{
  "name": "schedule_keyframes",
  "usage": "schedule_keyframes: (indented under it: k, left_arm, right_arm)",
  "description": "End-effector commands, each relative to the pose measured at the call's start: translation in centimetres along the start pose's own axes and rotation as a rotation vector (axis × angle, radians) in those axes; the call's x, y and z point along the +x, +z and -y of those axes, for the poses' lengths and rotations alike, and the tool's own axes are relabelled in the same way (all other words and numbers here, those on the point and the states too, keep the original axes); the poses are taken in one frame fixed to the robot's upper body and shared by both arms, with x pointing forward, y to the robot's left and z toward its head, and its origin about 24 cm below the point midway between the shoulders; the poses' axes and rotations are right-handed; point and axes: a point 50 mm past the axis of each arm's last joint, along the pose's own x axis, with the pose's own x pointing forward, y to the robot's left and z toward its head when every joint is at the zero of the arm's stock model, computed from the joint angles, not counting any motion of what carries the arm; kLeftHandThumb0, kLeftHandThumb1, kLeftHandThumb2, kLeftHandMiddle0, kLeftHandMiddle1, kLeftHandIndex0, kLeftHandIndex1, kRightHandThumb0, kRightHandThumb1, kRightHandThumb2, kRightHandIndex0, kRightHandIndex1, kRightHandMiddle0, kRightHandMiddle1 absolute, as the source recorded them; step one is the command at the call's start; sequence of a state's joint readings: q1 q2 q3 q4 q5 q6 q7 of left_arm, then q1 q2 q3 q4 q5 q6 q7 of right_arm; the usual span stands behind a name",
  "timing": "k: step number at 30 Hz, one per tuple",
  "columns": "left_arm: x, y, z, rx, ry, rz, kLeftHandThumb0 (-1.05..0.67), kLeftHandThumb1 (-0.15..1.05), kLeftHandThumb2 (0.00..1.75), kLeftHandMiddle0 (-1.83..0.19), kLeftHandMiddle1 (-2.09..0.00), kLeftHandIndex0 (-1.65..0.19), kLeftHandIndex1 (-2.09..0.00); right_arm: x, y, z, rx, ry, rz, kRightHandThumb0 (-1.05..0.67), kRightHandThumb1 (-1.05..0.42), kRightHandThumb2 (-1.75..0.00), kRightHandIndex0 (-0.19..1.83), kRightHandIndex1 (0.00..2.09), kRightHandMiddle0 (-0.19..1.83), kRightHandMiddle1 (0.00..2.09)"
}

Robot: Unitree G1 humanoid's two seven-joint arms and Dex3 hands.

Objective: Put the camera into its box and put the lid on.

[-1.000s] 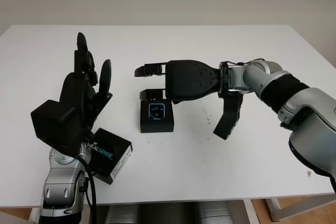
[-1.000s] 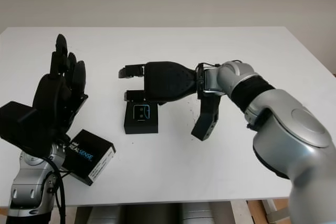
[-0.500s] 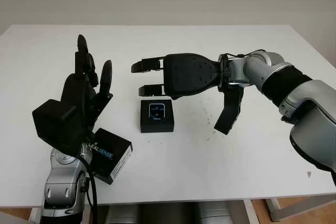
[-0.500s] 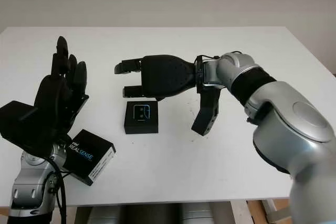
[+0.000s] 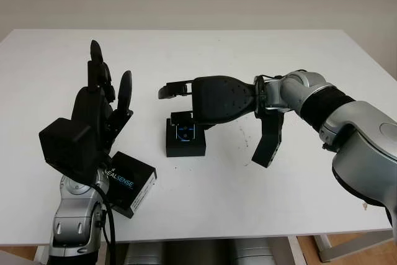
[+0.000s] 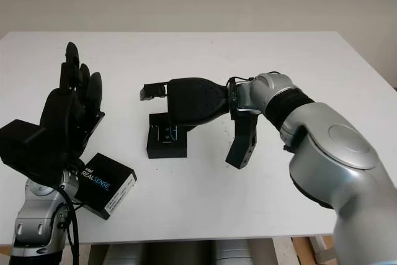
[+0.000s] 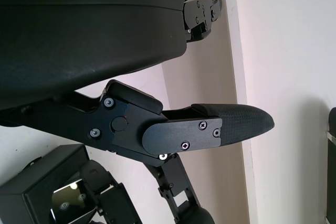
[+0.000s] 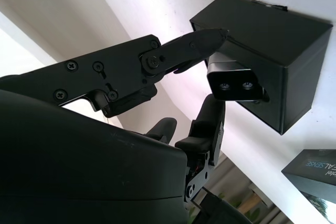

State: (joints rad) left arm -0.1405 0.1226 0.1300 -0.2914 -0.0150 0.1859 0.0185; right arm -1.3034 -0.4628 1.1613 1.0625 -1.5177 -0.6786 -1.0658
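1. Your camera (image 8: 234, 83) sits in the open top of the black box (image 5: 185, 141), near the middle of the white table (image 5: 248, 60). It looks seated, but how deep it sits is hard to judge.
2. Your right hand (image 5: 186, 100) hovers right over the box, fingers curved around the camera's spot. One fingertip (image 8: 212, 38) lies at the box's top edge. I cannot tell whether the fingers grip the camera or have let go.
3. The lid (image 5: 129, 183), printed REALSENSE, lies near the front left edge, well apart from the box and untouched. The lidding step is not yet done.
4. Your left hand (image 5: 102, 100) is raised above the lid, empty, fingers pointing up. It seems placed to fetch the lid next.
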Motion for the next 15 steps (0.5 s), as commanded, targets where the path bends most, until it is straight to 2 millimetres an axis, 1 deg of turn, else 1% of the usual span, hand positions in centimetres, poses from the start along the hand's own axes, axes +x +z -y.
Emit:
schedule_keyframes:
  k: [1, 6, 10, 15]
  left_arm:
    - [0.02, 0.37, 0.14, -0.007, 0.000, 0.022, -0.80, 1.05, 0.54, 0.19, 0.00, 0.19, 0.00]
    - [-0.01, 0.37, 0.15, 0.000, -0.002, 0.021, -0.80, 1.05, 0.54, 0.19, 0.00, 0.19, 0.00]
    - [-0.08, 0.38, 0.24, 0.003, -0.003, 0.020, -0.80, 1.05, 0.55, 0.19, 0.00, 0.19, 0.00]
    - [-0.14, 0.27, 0.31, 0.023, -0.013, 0.023, -0.78, 1.05, 0.58, 0.19, 0.00, 0.19, 0.00]
  right_arm:
    - [0.16, 0.40, -0.28, 0.009, 0.005, 0.005, -0.55, -0.94, -0.05, 0.07, 0.81, 0.29, 0.91]
    - [0.30, 0.59, -0.35, 0.008, -0.010, 0.007, -0.56, -0.93, -0.05, 0.10, 0.83, 0.31, 0.94]
    - [0.37, 0.71, -0.49, 0.002, -0.007, 0.011, -0.57, -0.94, -0.05, 0.11, 0.80, 0.31, 0.95]
    - [0.58, 0.66, -0.63, -0.012, 0.017, 0.013, -0.57, -0.94, -0.05, 0.10, 0.79, 0.27, 0.92]
